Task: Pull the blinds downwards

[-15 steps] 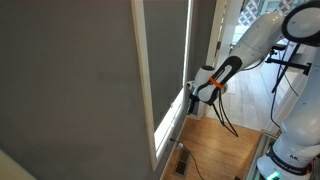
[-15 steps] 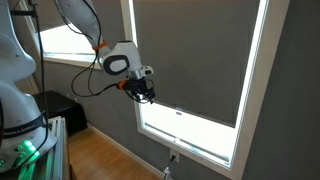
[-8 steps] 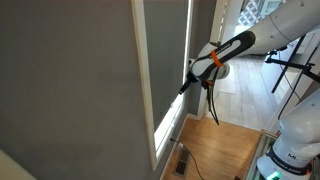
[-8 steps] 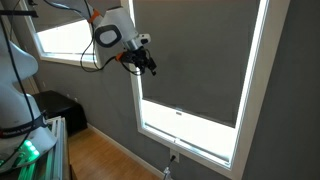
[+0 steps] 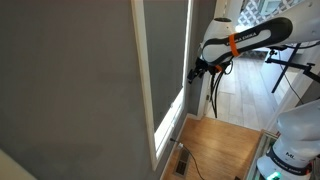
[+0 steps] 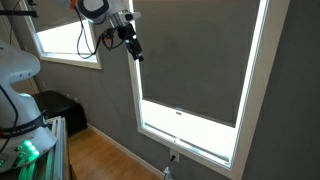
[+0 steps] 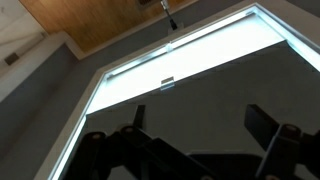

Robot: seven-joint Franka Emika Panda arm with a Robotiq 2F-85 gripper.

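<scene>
The blinds (image 6: pixel 195 60) are a dark grey roller shade in a white window frame (image 6: pixel 250 110). They are seen edge-on in an exterior view (image 5: pixel 167 50). Their straight bottom edge hangs above a bright strip of pane (image 6: pixel 190 128). My gripper (image 6: pixel 133 48) is open and empty, held in front of the shade's upper part by the frame's side, well above the bottom edge; it also shows in an exterior view (image 5: pixel 193 72). In the wrist view the gripper (image 7: pixel 200 128) has both fingers spread over the shade (image 7: pixel 205 85), with a small pull tab (image 7: pixel 167 82) at its bottom edge.
A broad grey wall panel (image 5: pixel 65 80) flanks the window. A second bright window (image 6: pixel 65 42) is beside it. Wooden floor (image 5: pixel 215 150) lies below, with a wall outlet and cable (image 6: pixel 171 158) under the sill. The robot base (image 6: pixel 25 140) glows green.
The arm has risen: the gripper moved from beside the shade's bottom edge up along the window frame to the shade's upper part. The shade's bottom edge has not moved.
</scene>
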